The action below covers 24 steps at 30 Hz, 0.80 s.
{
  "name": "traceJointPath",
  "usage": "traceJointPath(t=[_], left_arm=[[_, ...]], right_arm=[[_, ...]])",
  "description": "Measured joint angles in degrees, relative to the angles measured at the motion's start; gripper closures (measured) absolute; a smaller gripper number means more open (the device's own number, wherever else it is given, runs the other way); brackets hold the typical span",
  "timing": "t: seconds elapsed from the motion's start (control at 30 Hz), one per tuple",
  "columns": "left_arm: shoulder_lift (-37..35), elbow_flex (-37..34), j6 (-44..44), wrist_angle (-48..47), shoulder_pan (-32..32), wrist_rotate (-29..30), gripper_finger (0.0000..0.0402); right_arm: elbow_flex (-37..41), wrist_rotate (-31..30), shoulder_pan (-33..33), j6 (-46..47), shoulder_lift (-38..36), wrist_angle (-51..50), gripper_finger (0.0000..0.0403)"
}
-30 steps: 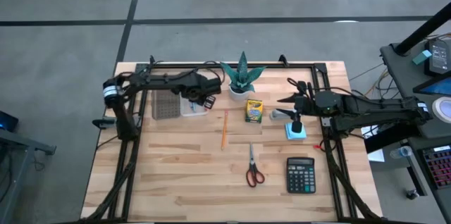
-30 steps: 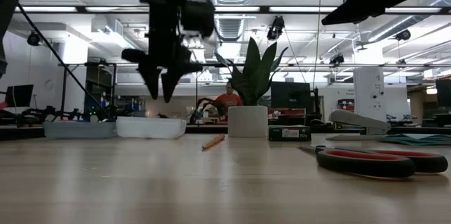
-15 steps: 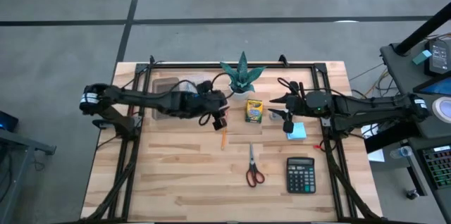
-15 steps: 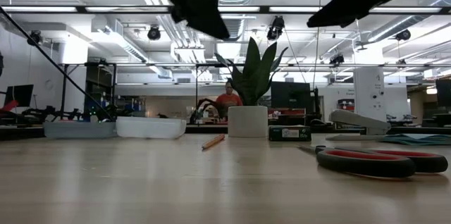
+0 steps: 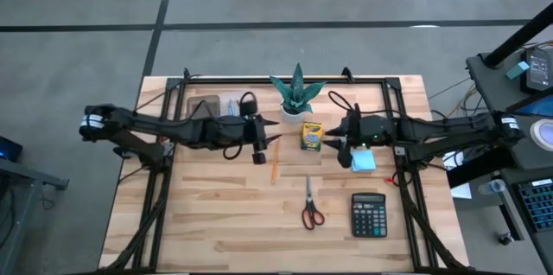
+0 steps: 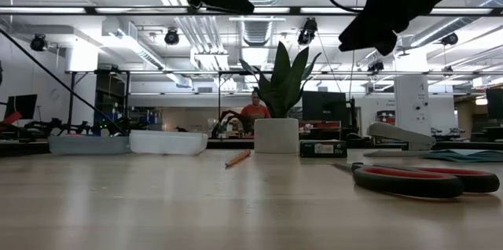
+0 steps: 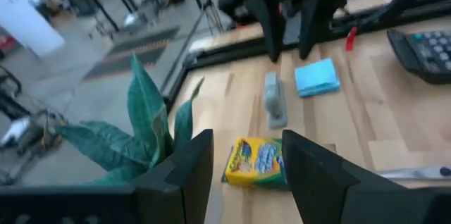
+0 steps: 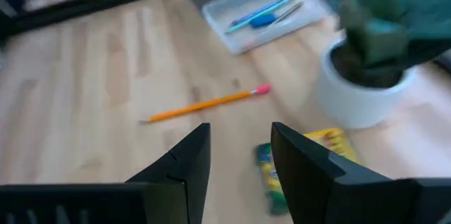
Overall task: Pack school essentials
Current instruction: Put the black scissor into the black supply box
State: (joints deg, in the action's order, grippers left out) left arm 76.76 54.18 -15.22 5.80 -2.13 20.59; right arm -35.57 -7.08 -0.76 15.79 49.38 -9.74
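On the tabletop (image 5: 225, 223), both arms reach toward the middle, so a pick-up looks to be starting. The left end effector (image 5: 258, 143), fingers spread and empty, hangs near the orange pencil (image 5: 274, 169). The right end effector (image 5: 346, 147), also spread, hovers beside the crayon box (image 5: 311, 136). The clear tray (image 8: 262, 14) is mostly hidden under the left arm

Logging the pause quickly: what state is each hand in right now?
Left hand: open, holding nothing, above the table near the crayon box.
Right hand: open, holding nothing, also near the crayon box.
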Motion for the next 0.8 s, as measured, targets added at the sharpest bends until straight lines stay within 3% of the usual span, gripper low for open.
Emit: traceJointPath(t=[0.17, 0.5, 0.8], left_arm=[[-3.3, -6.2, -3.2, 6.8, 0.2, -0.1, 0.0251], [-8.4, -15.7, -3.4, 11.4, 0.2, 0.0, 0.0251], [-12.3, -19.4, 3.6, 12.0, -0.2, 0.0, 0.0251]], right_arm=[[-1.8, 1.6, 1.7, 7.4, 2.8, -0.6, 0.0264], [-10.7, 1.7, 8.3, 15.5, 12.7, -1.3, 0.0264], [-23.2, 2.1, 12.6, 31.2, 24.0, -19.9, 0.0264]])
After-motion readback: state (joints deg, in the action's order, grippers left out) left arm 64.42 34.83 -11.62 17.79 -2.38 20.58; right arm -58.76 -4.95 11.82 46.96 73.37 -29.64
